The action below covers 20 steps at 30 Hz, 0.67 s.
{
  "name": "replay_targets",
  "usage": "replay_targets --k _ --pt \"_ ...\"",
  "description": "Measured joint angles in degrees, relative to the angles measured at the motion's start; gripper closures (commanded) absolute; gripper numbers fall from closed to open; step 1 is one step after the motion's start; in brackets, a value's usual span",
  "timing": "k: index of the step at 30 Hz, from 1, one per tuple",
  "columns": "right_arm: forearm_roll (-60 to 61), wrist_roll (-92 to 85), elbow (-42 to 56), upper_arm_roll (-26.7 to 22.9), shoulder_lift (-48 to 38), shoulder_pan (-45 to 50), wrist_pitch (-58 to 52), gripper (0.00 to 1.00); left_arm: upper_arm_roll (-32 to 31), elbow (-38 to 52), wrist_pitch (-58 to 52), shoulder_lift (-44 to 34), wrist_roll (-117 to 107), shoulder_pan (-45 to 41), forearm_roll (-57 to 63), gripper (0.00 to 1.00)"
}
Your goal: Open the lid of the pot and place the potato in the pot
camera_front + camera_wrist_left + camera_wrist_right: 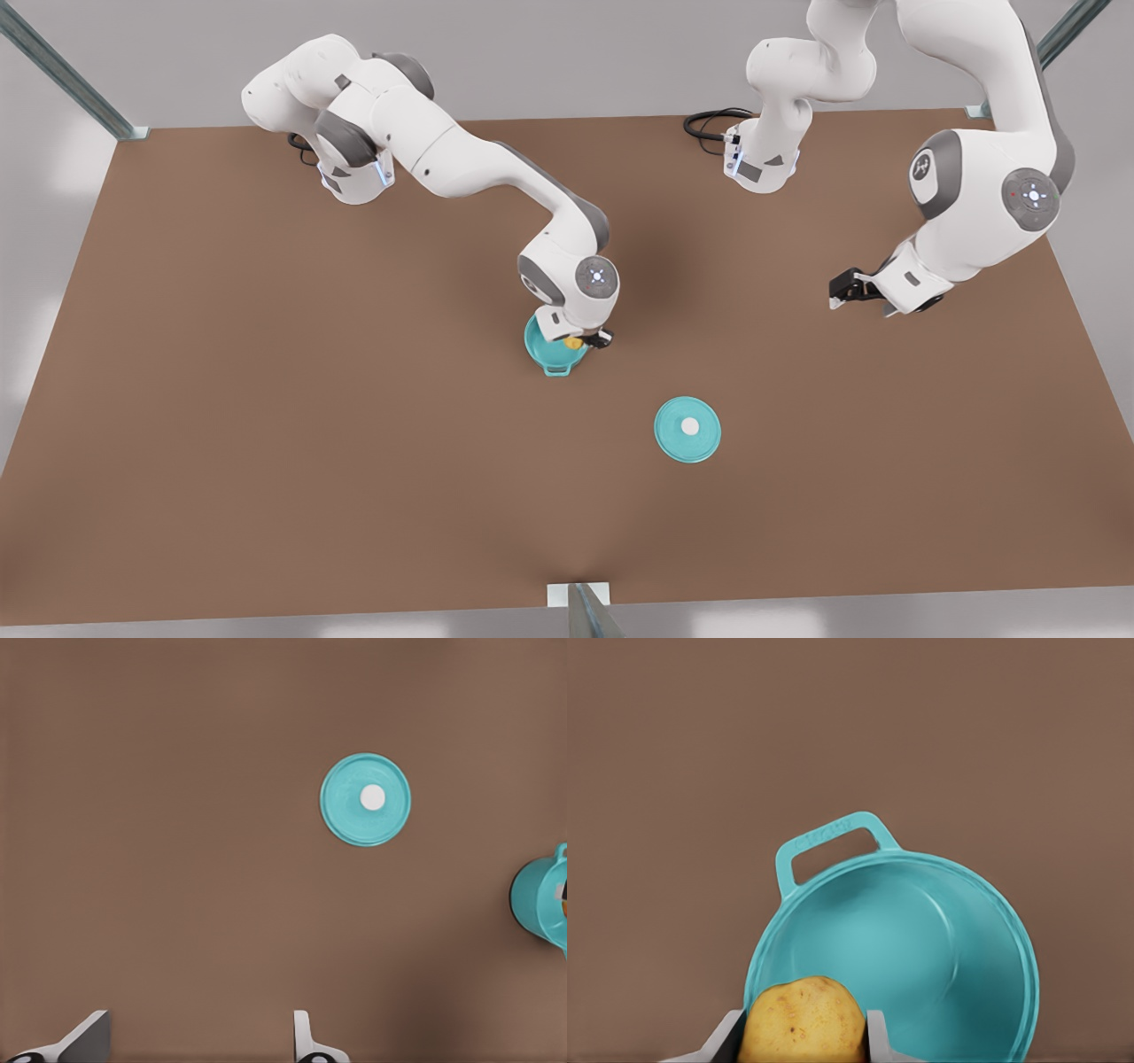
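Observation:
The teal pot (542,347) stands uncovered near the table's middle, its inside bare (921,948). Right over its rim, my right gripper (592,339) is shut on the yellow potato (804,1020), which shows as a small yellow spot (573,342) in the front view. The pot lid (687,429), a flat teal disc with a white knob, lies on the table toward the front view's right of the pot. My left gripper (842,292) hangs open above the table at the front view's right, well away from the lid (365,799) and the pot (536,904).
A brown table (266,399) carries everything. Both arm bases (762,164) stand along the far edge, with a black cable beside each. Metal frame posts rise at the corners and at the near edge (580,602).

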Motion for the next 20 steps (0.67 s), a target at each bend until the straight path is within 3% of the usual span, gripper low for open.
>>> replay_targets --k 1,2,3,7,10,12,16,20 --pt "0.0 0.4 0.0 0.0 0.0 0.0 0.0 0.44 0.0 0.0 0.0 0.0 0.0 0.1 0.0 0.00" --pt "0.0 0.7 0.0 0.0 -0.1 0.0 0.0 0.37 0.0 0.0 0.0 0.1 0.0 0.2 0.0 0.00" --pt "0.0 1.0 0.0 0.0 -0.1 0.0 0.0 0.00 0.0 0.0 0.0 0.1 0.0 0.4 0.0 0.00" --pt "-0.1 2.1 -0.2 -0.1 -2.7 -0.4 -1.4 0.00 0.0 0.0 0.0 0.2 0.0 0.8 0.0 0.00" --pt "0.6 1.9 -0.5 -0.2 -12.4 -3.8 -6.8 0.00 0.0 0.0 0.0 0.2 0.0 1.1 0.0 0.00" --pt "1.0 -0.7 -2.1 -0.1 -19.5 -12.4 -13.1 0.00 0.1 1.0 0.0 0.6 -0.3 1.3 0.0 0.00" --pt "-1.4 -11.4 -2.7 -0.2 -25.2 -34.6 -22.6 0.00 -0.2 3.6 0.1 2.1 -1.4 1.6 0.0 0.00" --pt "-3.2 -21.9 -3.5 0.0 -23.5 -40.9 -22.3 0.00 -0.3 3.9 0.0 2.7 -2.3 0.5 -0.1 0.00"
